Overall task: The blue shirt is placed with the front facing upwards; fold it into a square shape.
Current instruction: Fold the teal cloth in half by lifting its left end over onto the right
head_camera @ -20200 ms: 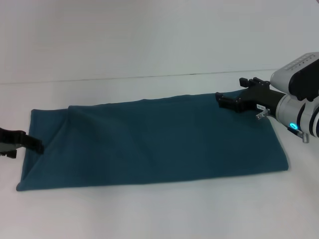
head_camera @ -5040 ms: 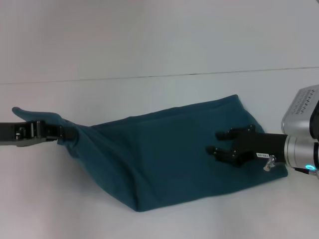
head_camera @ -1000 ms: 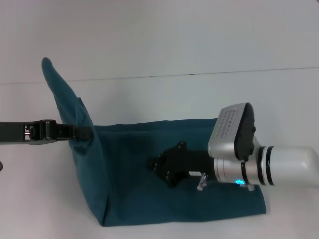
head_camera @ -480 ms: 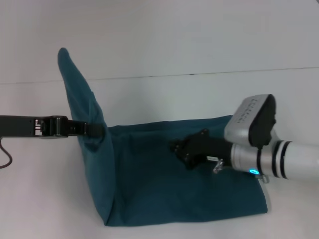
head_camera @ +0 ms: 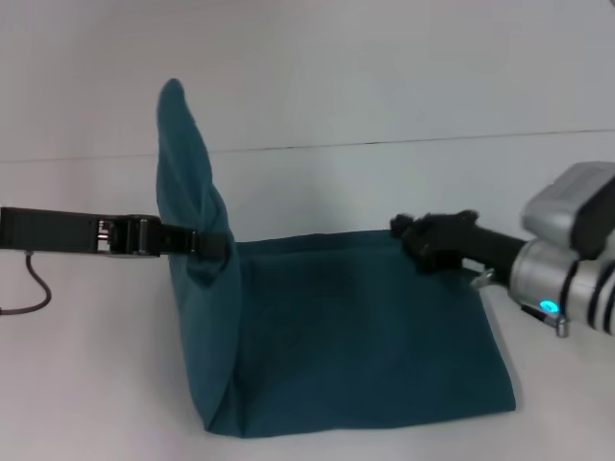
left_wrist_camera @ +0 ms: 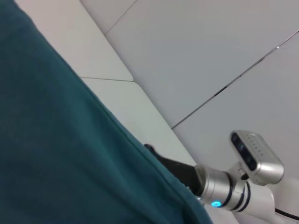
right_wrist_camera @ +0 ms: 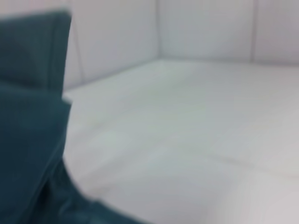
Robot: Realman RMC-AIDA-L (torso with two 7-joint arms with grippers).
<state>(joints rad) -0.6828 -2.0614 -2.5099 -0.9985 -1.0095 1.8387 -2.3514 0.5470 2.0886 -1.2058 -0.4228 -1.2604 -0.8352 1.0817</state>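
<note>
Teal-blue cotton of the blue shirt [head_camera: 356, 327] now half raised: left end lifted into a tall standing flap, carried further toward the middle than half a second ago, right half lying flat on the white desk [head_camera: 384, 182]. Left hand [head_camera: 213, 246] clamped shut on the raised cloth at mid-height, reaching in level from the left. Right hand [head_camera: 411, 235] pulled back from the middle of the cloth to its far right edge, no longer pinning the fold line; shut. Likely meaning: fold-over well under way, way cleared for laying the flap down onto the flat half. No lettering visible; shape not yet square.
</note>
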